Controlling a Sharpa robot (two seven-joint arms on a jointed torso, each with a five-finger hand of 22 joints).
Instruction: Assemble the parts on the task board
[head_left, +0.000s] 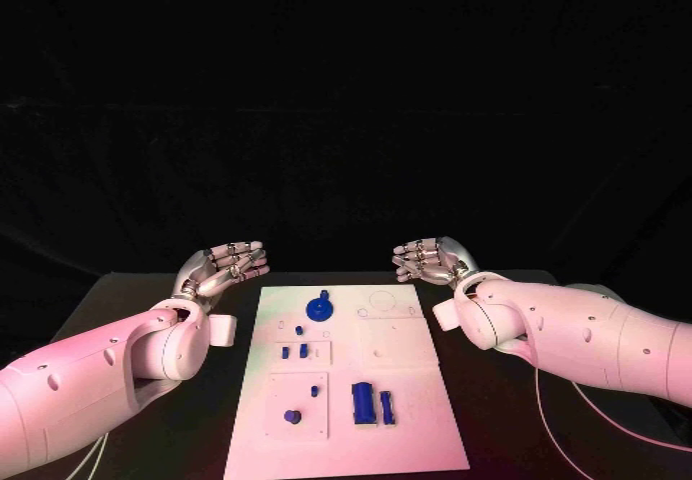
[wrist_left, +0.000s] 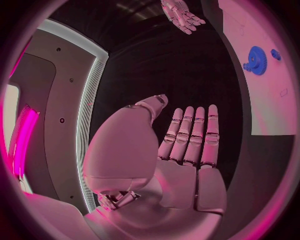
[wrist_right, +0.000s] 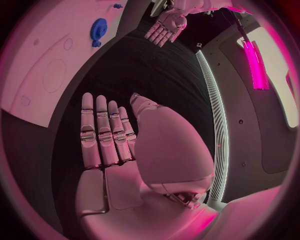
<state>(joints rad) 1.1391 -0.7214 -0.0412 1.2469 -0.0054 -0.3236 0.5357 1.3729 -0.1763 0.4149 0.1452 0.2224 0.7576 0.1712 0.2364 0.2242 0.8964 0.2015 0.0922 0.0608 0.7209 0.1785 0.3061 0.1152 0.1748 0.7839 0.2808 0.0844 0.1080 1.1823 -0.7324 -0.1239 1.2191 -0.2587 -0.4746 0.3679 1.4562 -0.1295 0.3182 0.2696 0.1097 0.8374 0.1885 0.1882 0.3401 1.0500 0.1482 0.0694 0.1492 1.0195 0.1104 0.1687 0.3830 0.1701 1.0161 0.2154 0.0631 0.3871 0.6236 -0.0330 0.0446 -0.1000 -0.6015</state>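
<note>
The left robot hand (head_left: 231, 262) and right robot hand (head_left: 427, 260) hovered with fingers straight and apart, holding nothing, off the far corners of the task board (head_left: 411, 420), probably to leave it unobstructed. The board lay mid-bench; a blue gear (head_left: 320, 306) sat near its far edge, smaller blue parts (head_left: 366, 402) toward its near edge.
</note>
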